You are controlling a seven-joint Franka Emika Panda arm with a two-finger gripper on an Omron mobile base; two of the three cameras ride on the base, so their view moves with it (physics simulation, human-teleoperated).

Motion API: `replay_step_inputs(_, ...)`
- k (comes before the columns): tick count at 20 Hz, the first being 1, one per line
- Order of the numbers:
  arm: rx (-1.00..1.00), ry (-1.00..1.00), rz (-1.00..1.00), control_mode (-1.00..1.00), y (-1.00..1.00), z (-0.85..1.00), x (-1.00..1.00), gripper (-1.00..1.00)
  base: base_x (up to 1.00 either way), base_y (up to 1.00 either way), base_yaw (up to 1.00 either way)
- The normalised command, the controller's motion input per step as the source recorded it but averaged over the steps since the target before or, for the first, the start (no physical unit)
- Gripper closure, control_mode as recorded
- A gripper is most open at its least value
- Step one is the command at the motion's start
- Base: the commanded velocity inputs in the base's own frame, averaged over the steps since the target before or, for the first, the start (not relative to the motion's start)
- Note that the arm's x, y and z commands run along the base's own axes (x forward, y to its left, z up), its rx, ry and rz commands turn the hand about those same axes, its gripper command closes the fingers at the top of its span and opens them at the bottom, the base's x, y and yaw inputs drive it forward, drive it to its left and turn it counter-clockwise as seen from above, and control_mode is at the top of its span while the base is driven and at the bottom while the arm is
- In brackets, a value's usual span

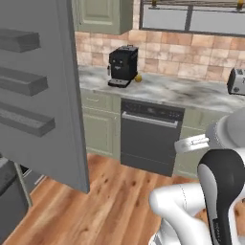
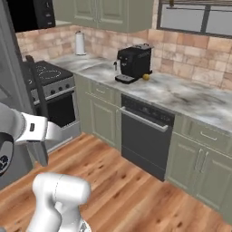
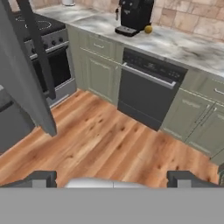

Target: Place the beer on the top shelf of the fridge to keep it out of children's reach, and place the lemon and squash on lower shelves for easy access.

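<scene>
The fridge door (image 1: 43, 95) stands open at the left, with three grey bins on its inner face; its edge (image 3: 22, 74) also rises at the left of the hand view. A small yellow round fruit, by its look the lemon (image 1: 138, 78) (image 2: 146, 77) (image 3: 148, 29), lies on the marble counter right beside a black coffee machine (image 1: 123, 66). My gripper (image 3: 113, 179) is open and holds nothing; it hangs over the wooden floor, well short of the counter. The beer, the squash, the top shelf and the lower shelves are out of view.
A dark dishwasher (image 1: 150, 136) sits under the counter (image 2: 181, 93) among green cabinets. A stove (image 2: 50, 86) and a paper towel roll (image 2: 80, 43) are further left, and a toaster (image 1: 237, 81) stands at the right. A stretch of wooden floor (image 3: 109, 140) separates me from the cabinets.
</scene>
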Motion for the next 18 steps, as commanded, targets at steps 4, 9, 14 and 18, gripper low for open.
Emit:
replay_step_inputs(4,0.0,0.0,0.0,1.0,0.0,0.0,0.0,-1.0,0.79,-0.45,-0.28)
replay_step_inputs(9,0.0,0.0,0.0,1.0,0.0,0.0,0.0,-1.0,0.87,-0.32,-0.21)
replay_step_inputs(14,0.0,0.0,0.0,1.0,0.0,0.0,0.0,-1.0,0.88,0.04,-0.04)
replay_step_inputs(18,0.0,0.0,0.0,1.0,0.0,0.0,0.0,-1.0,0.88,0.32,-0.01)
